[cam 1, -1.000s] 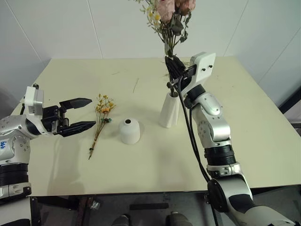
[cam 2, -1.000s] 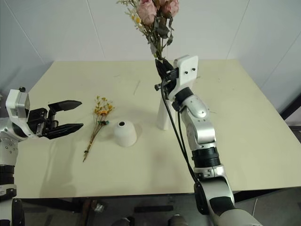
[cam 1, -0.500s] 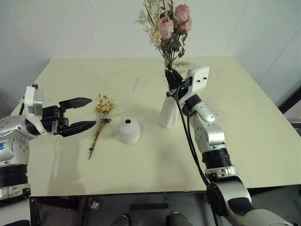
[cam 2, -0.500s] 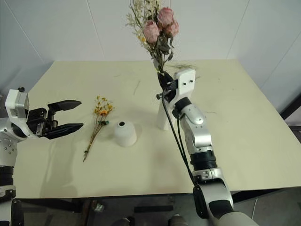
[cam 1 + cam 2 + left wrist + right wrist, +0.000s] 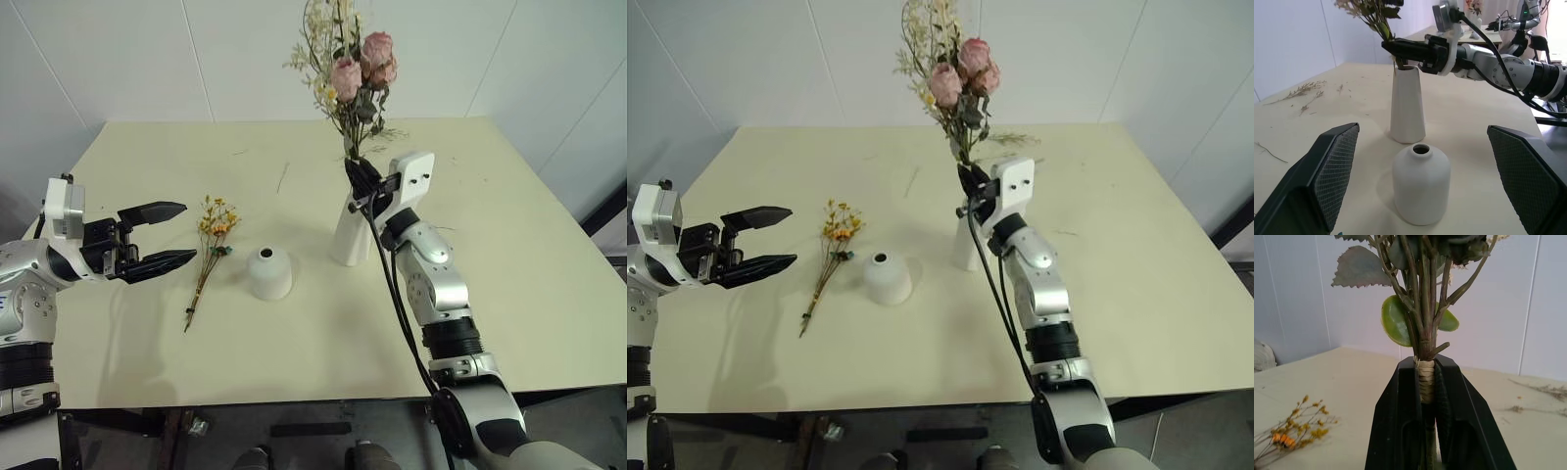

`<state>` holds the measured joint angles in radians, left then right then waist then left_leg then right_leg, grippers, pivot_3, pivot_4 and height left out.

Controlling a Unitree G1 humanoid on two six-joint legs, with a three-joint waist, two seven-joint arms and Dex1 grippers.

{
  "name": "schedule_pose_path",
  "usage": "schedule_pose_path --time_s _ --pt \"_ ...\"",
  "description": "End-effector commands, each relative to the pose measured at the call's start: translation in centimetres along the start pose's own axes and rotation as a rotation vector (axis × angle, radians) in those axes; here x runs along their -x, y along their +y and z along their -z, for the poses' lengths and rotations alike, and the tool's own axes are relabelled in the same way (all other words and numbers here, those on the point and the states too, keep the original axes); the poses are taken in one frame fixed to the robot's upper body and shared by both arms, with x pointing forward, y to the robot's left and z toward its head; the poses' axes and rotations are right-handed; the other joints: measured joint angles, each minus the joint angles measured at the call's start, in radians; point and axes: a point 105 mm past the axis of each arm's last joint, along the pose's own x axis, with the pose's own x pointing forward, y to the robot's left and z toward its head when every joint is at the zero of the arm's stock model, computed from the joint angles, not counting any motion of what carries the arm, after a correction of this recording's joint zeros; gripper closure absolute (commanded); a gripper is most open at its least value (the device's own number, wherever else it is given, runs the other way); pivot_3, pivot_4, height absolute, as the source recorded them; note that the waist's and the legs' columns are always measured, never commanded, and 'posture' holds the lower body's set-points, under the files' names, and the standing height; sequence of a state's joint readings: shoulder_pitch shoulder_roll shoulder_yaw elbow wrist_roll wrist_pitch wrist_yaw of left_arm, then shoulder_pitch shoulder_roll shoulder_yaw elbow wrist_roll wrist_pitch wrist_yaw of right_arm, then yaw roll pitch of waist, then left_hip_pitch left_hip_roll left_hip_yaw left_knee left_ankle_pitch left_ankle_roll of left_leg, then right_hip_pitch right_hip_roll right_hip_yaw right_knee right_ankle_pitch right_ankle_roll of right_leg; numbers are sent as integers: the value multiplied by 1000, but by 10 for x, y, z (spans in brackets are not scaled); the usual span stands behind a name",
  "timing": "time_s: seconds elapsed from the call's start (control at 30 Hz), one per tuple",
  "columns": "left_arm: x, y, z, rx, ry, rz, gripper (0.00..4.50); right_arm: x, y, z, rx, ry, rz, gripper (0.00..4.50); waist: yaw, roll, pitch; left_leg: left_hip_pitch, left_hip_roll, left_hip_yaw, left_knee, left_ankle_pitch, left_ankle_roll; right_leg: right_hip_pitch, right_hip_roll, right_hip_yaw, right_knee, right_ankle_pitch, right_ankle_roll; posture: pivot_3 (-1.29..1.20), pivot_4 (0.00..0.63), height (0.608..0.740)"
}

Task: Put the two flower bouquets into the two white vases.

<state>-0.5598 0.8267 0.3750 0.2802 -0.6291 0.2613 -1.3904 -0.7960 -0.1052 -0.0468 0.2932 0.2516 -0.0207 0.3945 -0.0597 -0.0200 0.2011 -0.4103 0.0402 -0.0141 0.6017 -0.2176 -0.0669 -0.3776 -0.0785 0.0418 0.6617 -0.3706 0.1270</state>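
Head view: the right gripper (image 5: 361,178) pinches the rose bouquet (image 5: 350,73) upright by its stems, directly over the tall vase (image 5: 350,230) at table centre. The short vase (image 5: 269,272) stands at its eight o'clock; the yellow bunch (image 5: 209,250) lies flat at nine o'clock of that. The left gripper (image 5: 162,238) hovers beyond, jaws spread.

Left wrist view: both vases stand ahead, dried twig scraps (image 5: 1305,91) scattered far off.

Right wrist view: fingers (image 5: 1396,431) clamp the twine-wrapped stems.

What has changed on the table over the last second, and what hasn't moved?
The right end effector, shut on the rose bouquet, has come down, lowering the stems into the mouth of the tall white vase. Nothing was let go. The left end effector stayed open and hovering, and the small yellow bouquet and the short dome vase lie where they were.
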Motion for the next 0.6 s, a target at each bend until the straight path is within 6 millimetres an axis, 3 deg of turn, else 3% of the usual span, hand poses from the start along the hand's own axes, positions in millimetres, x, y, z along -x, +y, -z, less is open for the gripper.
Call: schedule_pose_path --time_s 0.03,0.23,0.6 --pt "2 -2 -11 -42 -18 6 0 2 4 -14 28 -44 -28 4436 0 0 0 0 0 0 0 0 0 0 0 0 0 0 0 0 150 740" --pt "2 -3 -10 -42 -15 7 0 5 1 -14 31 -38 -21 4436 1 0 0 0 0 0 0 0 0 0 0 0 0 0 0 0 150 740" --pt "2 -4 -10 -41 -15 11 0 4 2 -29 59 -65 -44 793 1 0 0 0 0 0 0 0 0 0 0 0 0 0 0 0 150 740"
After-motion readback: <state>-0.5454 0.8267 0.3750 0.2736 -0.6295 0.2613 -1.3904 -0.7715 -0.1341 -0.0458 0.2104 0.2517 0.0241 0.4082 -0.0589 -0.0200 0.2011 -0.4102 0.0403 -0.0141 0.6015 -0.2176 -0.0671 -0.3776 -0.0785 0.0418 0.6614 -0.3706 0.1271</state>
